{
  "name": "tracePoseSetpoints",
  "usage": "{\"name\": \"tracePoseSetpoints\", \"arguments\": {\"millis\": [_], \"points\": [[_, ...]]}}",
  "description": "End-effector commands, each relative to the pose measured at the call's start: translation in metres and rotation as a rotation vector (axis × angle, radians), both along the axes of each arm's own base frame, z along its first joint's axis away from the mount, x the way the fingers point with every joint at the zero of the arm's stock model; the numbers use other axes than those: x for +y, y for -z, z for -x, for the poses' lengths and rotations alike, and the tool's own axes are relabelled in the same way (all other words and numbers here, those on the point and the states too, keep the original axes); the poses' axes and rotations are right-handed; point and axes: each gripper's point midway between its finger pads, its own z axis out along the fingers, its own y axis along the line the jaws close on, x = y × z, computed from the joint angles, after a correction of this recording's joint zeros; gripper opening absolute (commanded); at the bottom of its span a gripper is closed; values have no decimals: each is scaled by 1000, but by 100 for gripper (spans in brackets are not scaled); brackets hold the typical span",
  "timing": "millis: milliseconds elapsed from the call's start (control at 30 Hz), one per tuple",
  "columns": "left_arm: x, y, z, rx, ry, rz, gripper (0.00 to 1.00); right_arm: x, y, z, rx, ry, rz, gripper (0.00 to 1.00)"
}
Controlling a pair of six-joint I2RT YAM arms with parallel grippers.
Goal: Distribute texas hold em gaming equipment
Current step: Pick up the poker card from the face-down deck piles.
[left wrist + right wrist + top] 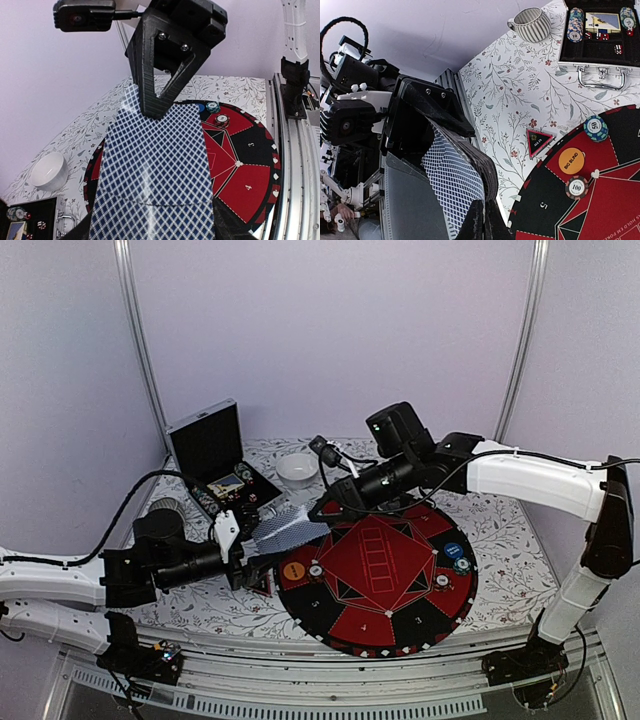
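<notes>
My left gripper [258, 542] is shut on a deck of playing cards [155, 175] with blue-diamond backs and holds it over the left rim of the felt mat [400, 625]. My right gripper [485, 222] has its fingers shut on the far edge of the top card [452, 175], which sits slightly shifted on the deck. In the left wrist view the right gripper's fingers [157, 95] press on the deck's far end. On the mat lie an orange big-blind disc [571, 160], a blue disc [453, 550] and striped chips [577, 187] [596, 128] [441, 581].
The open silver case [215, 455] with chips and cards stands at the back left. A white bowl [297, 468] sits behind the mat and a striped mug [532, 22] beside the case. A black all-in triangle [539, 138] lies on the flowered cloth by the mat's rim.
</notes>
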Motion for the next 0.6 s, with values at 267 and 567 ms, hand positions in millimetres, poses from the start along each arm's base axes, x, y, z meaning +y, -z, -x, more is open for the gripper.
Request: {"name": "tracePoseSetpoints", "arguments": {"millis": [267,567], "points": [[9,3,-8,20,-41,25,56,-19,-27,-5,-34,38,-21,3],[12,6,-9,30,-52,27,56,-27,-55,0,-55,1,-93,2]]}}
